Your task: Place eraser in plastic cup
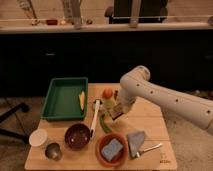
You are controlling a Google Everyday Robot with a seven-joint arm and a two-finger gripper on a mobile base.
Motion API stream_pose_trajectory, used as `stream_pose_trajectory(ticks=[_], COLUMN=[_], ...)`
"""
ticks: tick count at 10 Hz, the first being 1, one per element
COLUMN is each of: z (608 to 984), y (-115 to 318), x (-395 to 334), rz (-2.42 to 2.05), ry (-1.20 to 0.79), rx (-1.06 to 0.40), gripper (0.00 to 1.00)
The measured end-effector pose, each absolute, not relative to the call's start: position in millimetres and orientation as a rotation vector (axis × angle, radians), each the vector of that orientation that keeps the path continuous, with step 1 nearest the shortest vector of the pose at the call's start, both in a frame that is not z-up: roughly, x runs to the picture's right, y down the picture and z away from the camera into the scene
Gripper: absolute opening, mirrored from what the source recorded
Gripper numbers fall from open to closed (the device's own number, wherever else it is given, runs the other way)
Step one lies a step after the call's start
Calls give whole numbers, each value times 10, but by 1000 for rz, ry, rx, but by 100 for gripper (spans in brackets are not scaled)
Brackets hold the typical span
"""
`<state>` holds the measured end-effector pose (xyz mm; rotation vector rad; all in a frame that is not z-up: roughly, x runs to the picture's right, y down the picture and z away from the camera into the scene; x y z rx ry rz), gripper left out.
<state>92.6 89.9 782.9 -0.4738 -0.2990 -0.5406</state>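
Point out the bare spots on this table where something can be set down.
Bare wood lies on the table right of the end effector, above the grey wedge, and along the front right corner. A small patch sits below the green tray. The middle, around the orange, maroon bowl and sponge bowl, is crowded.

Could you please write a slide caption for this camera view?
Gripper lowered beside the orange fruit near the table's centre.
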Motion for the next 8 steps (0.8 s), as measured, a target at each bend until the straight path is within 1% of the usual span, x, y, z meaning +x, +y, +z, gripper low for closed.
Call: stream_pose_trajectory(ticks=[4,8], z=[7843,7878], y=[756,799], x=[666,316], rz=[-720,-920], ry=[-383,-448], rx=[-464,-475], gripper=[0,0])
